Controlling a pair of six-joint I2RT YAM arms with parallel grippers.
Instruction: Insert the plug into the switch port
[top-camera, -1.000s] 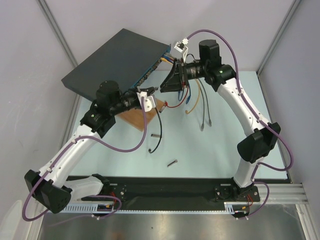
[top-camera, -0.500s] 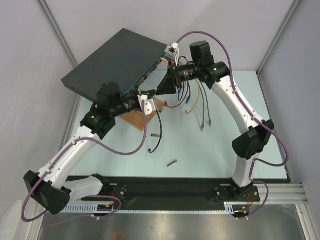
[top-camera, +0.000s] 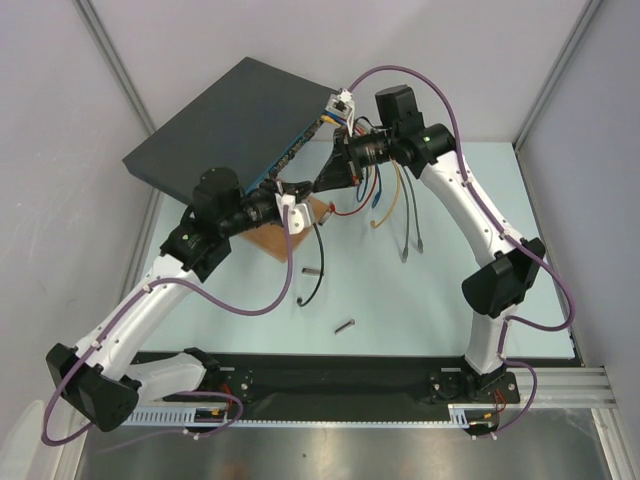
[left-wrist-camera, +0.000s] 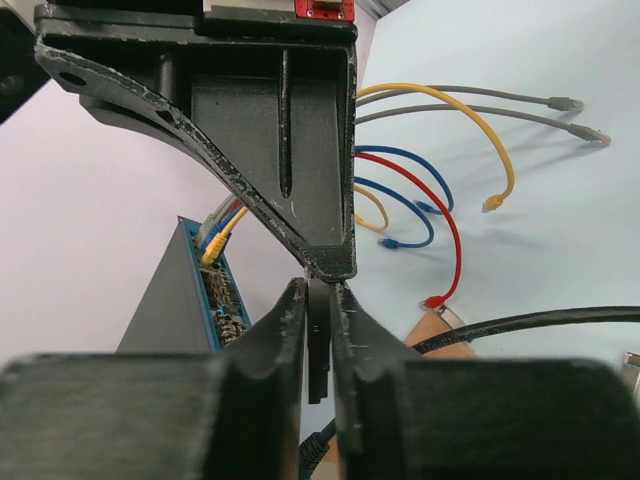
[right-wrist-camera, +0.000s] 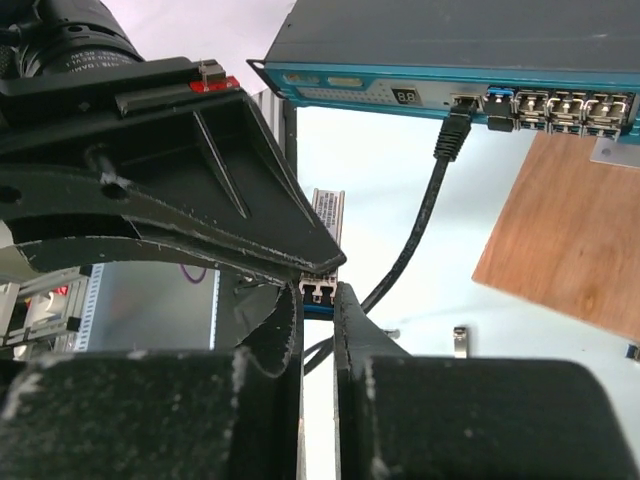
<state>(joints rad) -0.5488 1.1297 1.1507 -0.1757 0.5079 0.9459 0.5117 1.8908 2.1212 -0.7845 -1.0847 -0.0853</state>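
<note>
Pinching from both ends, my two tools meet tip to tip. The left gripper (left-wrist-camera: 318, 292) has its fingers almost together, clamped on a thin dark slab seen edge-on in its own wrist view. From the right wrist view that slab reads as the plug (right-wrist-camera: 326, 228), a small silvery module with a printed label and a blue end. The right gripper (right-wrist-camera: 319, 300) has only a narrow gap, and the blue end sits in it with both fingers against its sides, as far as I can tell.

So I hold the plug in the air between the two grippers. It is near the switch (right-wrist-camera: 440, 45) but apart from it, and it sits in no port. The switch is a flat dark box with a long blue front face lined with small ports.

A black cable (right-wrist-camera: 420, 220) is plugged into one of those ports and hangs down past my right fingers. A wooden board (right-wrist-camera: 570, 240) lies just in front of the blue face.

Further out, yellow (left-wrist-camera: 470, 115), red (left-wrist-camera: 440, 215), blue (left-wrist-camera: 425, 185) and grey (left-wrist-camera: 470, 95) cables loop over the pale table (left-wrist-camera: 560, 260), their free ends lying loose on it.
</note>
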